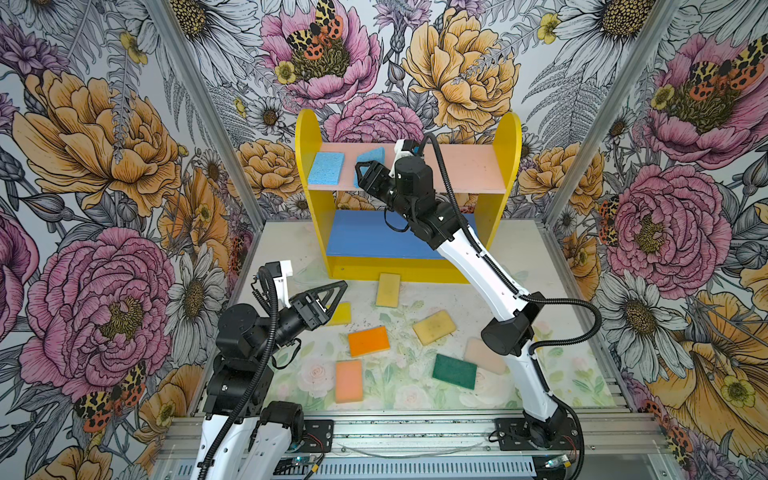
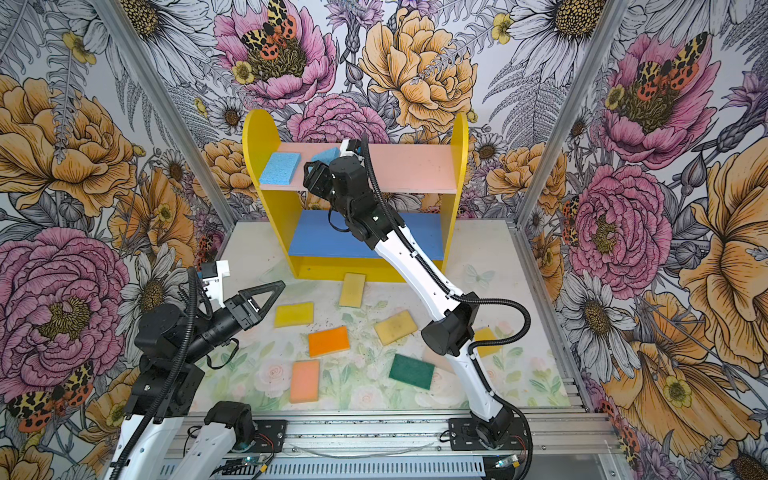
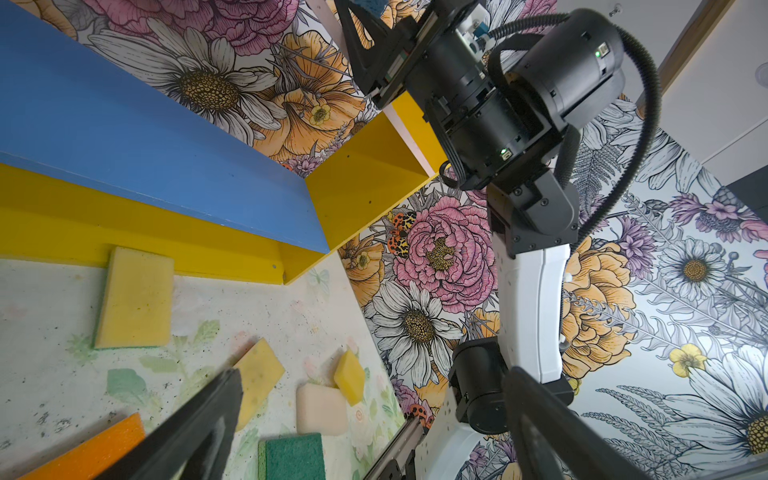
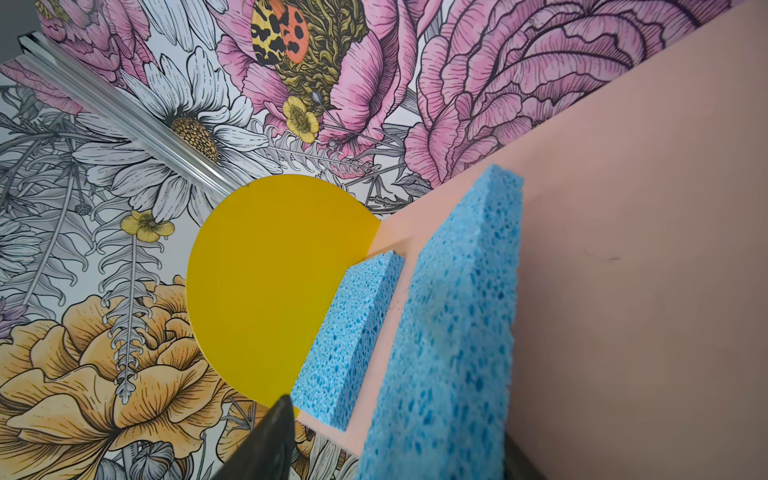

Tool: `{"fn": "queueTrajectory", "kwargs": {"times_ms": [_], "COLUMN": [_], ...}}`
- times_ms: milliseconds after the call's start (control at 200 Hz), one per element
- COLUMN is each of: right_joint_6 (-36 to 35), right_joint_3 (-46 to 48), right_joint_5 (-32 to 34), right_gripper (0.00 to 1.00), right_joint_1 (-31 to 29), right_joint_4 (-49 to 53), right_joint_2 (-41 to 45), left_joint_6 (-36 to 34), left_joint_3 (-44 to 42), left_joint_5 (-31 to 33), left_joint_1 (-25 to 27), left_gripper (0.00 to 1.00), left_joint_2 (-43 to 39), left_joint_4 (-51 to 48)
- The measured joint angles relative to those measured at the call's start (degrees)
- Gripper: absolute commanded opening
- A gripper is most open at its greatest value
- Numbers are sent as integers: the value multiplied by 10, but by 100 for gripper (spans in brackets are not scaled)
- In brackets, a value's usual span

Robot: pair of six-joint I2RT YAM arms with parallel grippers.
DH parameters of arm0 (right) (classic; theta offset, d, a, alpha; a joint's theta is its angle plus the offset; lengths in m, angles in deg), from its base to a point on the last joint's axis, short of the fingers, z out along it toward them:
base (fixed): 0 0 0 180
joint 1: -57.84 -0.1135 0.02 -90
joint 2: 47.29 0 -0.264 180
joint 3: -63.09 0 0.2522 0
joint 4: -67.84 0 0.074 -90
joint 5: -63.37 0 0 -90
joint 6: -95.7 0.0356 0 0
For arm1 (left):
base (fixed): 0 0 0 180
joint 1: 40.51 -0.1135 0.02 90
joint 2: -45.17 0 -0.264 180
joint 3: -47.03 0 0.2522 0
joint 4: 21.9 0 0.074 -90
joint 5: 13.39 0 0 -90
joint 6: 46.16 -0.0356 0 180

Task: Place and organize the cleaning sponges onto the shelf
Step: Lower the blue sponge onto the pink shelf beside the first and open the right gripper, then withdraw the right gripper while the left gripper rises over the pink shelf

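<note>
R gripper's (image 4: 395,432) parted, empty jaws flank tilted light-blue foam sponge (image 4: 457,311); snagging on retreat could drag it off pink board (image 4: 623,249).

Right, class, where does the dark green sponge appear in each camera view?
In both top views: dark green sponge on the table, right of the peach sponge.
Left wrist: beside the cream sponge.
Right wrist: not in it.
Shared landmark: the shelf, in all four.

Shelf (image 1: 307,137), pink board (image 1: 465,166): tilted blue sponge (image 1: 372,157) at right claw (image 1: 362,170); second blue sponge (image 1: 327,167) beside it. Table (image 1: 523,249), below claw: yellow sponges (image 1: 388,289) (image 1: 434,327) (image 1: 341,313) (image 3: 349,376), orange (image 1: 368,340), peach (image 1: 348,380), green (image 1: 454,371), cream (image 1: 484,355).
</note>
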Motion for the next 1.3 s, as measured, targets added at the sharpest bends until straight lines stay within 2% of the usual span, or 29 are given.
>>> {"fn": "queueTrajectory", "kwargs": {"times_ms": [445, 735, 925, 1066, 1301], "right_joint_6": [-112, -197, -223, -216, -183], "right_joint_3": [-6, -6, -6, -19, -77], "right_joint_5": [49, 92, 120, 77, -62], "right_gripper": [70, 83, 92, 94, 96], "right_joint_1": [5, 7, 9, 24, 55], "right_joint_4": [89, 127, 150, 166, 173], "right_joint_2": [23, 35, 43, 47, 47], "left_joint_6": [0, 5, 18, 20, 22], "left_joint_3": [12, 13, 12, 13, 33], "left_joint_5": [0, 0, 0, 0, 1], "left_joint_1": [0, 0, -1, -2, 1], "left_gripper": [99, 99, 99, 99, 99], "left_joint_2": [9, 13, 13, 21, 66], "left_joint_4": [1, 13, 34, 43, 57]}}
